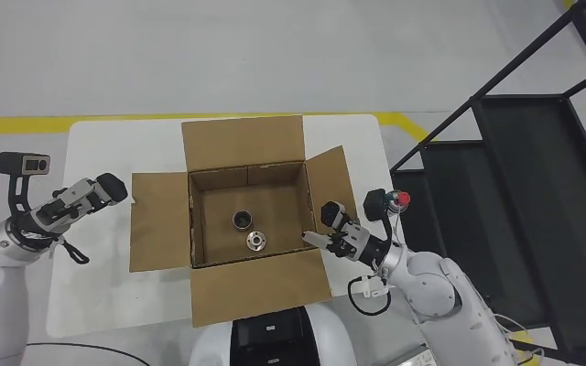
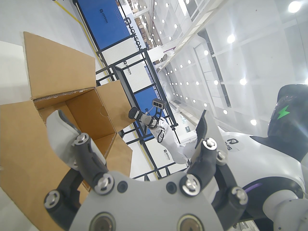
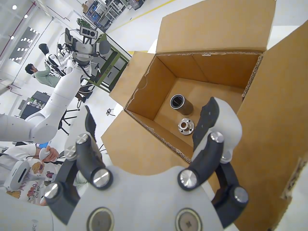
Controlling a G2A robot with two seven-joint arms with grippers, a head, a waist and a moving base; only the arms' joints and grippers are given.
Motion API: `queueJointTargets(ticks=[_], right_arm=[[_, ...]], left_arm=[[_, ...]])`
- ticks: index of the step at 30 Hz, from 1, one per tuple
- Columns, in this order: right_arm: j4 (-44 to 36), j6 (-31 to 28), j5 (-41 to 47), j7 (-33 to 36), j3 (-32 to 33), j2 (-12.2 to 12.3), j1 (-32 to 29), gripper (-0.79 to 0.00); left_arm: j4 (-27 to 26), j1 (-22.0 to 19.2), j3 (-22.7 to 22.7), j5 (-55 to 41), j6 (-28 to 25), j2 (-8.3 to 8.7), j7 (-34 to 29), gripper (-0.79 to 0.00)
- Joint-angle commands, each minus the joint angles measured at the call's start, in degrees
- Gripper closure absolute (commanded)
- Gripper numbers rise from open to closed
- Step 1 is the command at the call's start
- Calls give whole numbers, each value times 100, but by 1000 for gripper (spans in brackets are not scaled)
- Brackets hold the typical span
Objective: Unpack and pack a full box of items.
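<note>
An open cardboard box [image 1: 161, 220] stands mid-table with all flaps folded out. On its floor lie a dark cylinder [image 1: 243, 219] [image 3: 181, 104] and a small metal flange [image 1: 256, 242] [image 3: 185, 126]. My right gripper [image 1: 322, 234] [image 3: 149, 118] hangs open over the box's right wall, just above the right flap, with nothing between its fingers. My left gripper [image 1: 99, 192] [image 2: 130, 126] is open and empty, left of the box's left flap, above the table.
The white table [image 1: 101, 302] has free room left of the box and along the front-left. A black metal stair frame [image 1: 513, 165] stands close to the table's right side. The near flap [image 1: 261, 288] reaches the table's front edge.
</note>
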Motion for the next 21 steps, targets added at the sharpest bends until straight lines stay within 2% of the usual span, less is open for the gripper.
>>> queueJointTargets(ticks=[1, 6, 8, 13, 16, 21], right_arm=[[-107, -2, 50, 521, -276, 10, 133, -785], [29, 444, -22, 1117, -1128, -58, 1037, -785], [267, 907, 6, 1348, -1515, -117, 1490, -785], [946, 1932, -71, 1439, -2351, -304, 2493, -785], [1272, 2413, -478, 1518, -2804, -406, 2971, -785], [1774, 2936, -1902, 1632, -3600, -556, 3600, -785]], left_arm=[[0, 0, 0, 1, 0, 0, 0, -785], [0, 0, 0, 1, 0, 0, 0, -785], [0, 0, 0, 1, 0, 0, 0, -785], [0, 0, 0, 1, 0, 0, 0, -785], [0, 0, 0, 1, 0, 0, 0, -785], [0, 0, 0, 1, 0, 0, 0, -785]])
